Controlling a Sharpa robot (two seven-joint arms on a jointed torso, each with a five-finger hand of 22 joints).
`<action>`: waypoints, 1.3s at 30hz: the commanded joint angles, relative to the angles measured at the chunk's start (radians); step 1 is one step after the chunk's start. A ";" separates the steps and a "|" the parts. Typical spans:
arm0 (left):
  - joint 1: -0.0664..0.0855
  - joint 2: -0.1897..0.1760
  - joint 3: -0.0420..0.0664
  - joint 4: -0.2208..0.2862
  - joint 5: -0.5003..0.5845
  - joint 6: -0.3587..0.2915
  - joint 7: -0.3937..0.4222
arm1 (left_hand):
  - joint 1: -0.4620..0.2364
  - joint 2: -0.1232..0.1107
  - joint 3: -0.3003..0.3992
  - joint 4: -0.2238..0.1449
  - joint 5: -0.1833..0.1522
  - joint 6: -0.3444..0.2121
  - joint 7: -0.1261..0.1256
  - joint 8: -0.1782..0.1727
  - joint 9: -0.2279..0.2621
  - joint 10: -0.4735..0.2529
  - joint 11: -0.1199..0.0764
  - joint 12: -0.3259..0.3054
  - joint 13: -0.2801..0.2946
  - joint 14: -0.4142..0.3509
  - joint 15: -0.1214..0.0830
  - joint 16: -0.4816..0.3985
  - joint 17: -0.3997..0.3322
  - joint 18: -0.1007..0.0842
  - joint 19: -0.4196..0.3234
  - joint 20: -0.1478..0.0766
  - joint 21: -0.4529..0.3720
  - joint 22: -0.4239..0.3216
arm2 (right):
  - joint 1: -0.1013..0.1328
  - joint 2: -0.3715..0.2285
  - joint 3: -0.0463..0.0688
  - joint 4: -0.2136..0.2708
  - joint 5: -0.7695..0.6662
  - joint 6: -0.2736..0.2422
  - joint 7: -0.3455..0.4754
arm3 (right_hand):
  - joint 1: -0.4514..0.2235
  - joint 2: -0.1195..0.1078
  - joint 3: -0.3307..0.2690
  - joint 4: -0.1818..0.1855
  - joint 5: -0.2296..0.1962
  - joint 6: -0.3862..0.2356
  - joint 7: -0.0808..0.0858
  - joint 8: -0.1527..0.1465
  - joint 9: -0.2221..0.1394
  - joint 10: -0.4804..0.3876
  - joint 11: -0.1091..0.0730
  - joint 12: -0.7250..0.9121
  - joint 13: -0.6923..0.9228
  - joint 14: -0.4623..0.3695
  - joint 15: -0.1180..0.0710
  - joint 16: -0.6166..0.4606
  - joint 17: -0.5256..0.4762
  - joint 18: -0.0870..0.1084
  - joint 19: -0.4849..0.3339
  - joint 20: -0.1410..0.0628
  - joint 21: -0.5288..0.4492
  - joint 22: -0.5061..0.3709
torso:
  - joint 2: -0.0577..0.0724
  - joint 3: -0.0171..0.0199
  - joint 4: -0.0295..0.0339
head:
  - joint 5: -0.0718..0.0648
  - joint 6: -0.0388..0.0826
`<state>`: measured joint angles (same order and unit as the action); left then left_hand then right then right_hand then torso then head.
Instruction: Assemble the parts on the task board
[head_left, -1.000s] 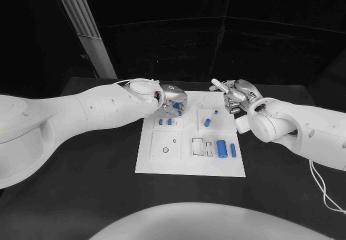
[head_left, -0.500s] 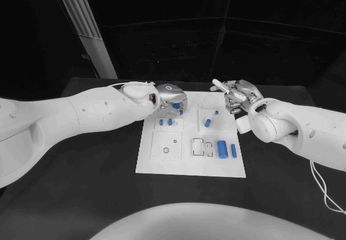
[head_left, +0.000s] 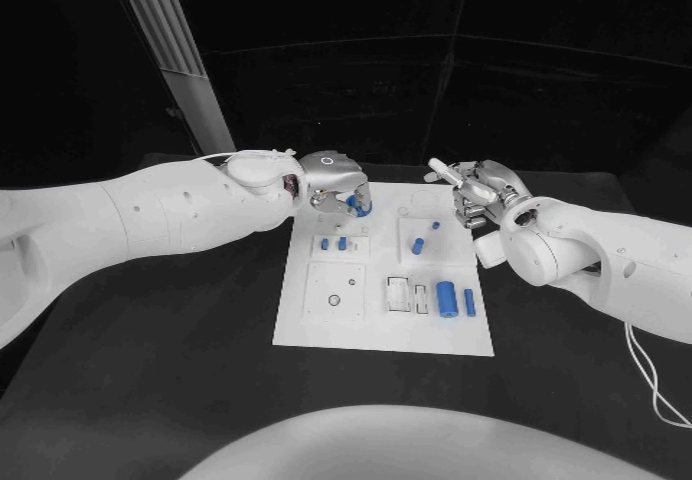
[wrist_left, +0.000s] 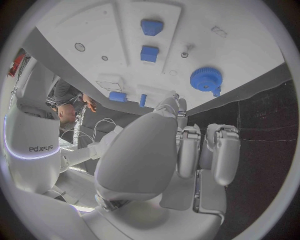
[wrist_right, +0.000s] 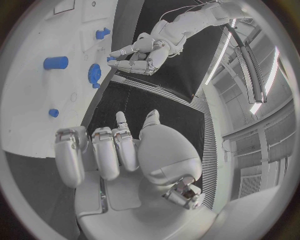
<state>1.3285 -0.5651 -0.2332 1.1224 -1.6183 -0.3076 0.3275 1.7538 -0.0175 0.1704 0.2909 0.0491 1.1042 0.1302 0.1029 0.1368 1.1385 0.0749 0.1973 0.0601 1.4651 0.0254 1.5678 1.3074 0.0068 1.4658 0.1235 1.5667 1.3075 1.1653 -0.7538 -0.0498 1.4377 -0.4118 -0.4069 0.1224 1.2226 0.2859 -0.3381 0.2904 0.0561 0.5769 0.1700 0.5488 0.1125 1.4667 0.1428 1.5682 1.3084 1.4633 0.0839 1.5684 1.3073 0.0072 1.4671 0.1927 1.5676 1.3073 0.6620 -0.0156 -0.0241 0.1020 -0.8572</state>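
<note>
Blue gear (wrist_left: 205, 79) lay flat at task board (head_left: 325, 335) far edge, left hand (head_left: 335, 186) beside it holding a small blue part between thumb and fingers, right hand (head_left: 480, 190) empty, fingers spread.

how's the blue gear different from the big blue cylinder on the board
The blue gear is a flat toothed disc; the big blue cylinder is smooth and long. The gear sits at the board's far edge by the left hand, while the cylinder lies on its side in the near right part, away from both hands. Both are blue and rest on the white task board.
</note>
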 joint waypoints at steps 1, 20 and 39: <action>0.004 -0.013 0.000 0.009 -0.003 0.023 0.000 | -0.009 0.002 0.006 0.001 -0.001 0.008 -0.002 0.003 0.001 0.006 0.001 -0.005 0.000 0.106 -0.004 0.003 0.263 -0.007 0.105 0.002 0.004 0.263 | 0.002 0.000 0.000 0.001 0.002 0.007 0.004 | 0.008 0.002 0.006 0.000 0.005 0.000 0.043 0.004 -0.001 0.094 -0.005 -0.003 0.252 0.108 -0.006 0.002 0.263 -0.007 0.104 -0.007 0.003 0.263 | 0.001 -0.0001 -0.0004 | 0.004 -0.003; 0.003 -0.053 0.000 0.015 -0.002 0.136 -0.042 | -0.015 -0.001 0.008 0.000 -0.001 0.003 -0.001 -0.003 -0.001 0.005 0.002 -0.016 0.000 0.106 -0.003 0.003 0.263 -0.007 0.105 0.002 0.004 0.263 | 0.002 -0.001 0.000 0.001 0.002 0.007 0.004 | 0.008 0.002 0.006 0.000 0.005 0.000 0.043 0.004 -0.001 0.094 -0.005 -0.003 0.252 0.108 -0.006 0.002 0.263 -0.007 0.104 -0.007 0.003 0.263 | 0.001 -0.0003 -0.0009 | 0.013 -0.005; -0.004 -0.032 -0.001 -0.020 -0.002 0.180 -0.061 | -0.014 -0.003 0.013 -0.001 -0.001 -0.002 0.000 -0.008 -0.004 0.002 0.002 -0.026 0.000 0.106 -0.003 0.003 0.263 -0.007 0.105 0.002 0.004 0.263 | 0.001 -0.003 0.000 0.004 0.002 0.008 0.003 | 0.008 0.002 0.006 0.000 0.005 0.000 0.043 0.004 -0.002 0.093 -0.005 -0.003 0.252 0.108 -0.006 0.002 0.263 -0.007 0.104 -0.007 0.003 0.263 | 0.001 -0.0002 -0.0021 | 0.010 -0.010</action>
<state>1.3234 -0.5983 -0.2340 1.1042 -1.6182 -0.1530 0.2768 1.7416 -0.0211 0.1774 0.2896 0.0463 1.1037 0.1299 0.0927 0.1333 1.1382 0.0752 0.1778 0.0607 1.4651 0.0253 1.5678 1.3074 0.0068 1.4658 0.1235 1.5666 1.3075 1.1653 -0.7568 -0.0498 1.4397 -0.4116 -0.4063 0.1211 1.2226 0.2859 -0.3381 0.2904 0.0561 0.5769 0.1700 0.5488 0.1115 1.4667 0.1429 1.5683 1.3084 1.4632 0.0839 1.5684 1.3080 0.0072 1.4671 0.1927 1.5676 1.3073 0.6632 -0.0157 -0.0261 0.1124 -0.8665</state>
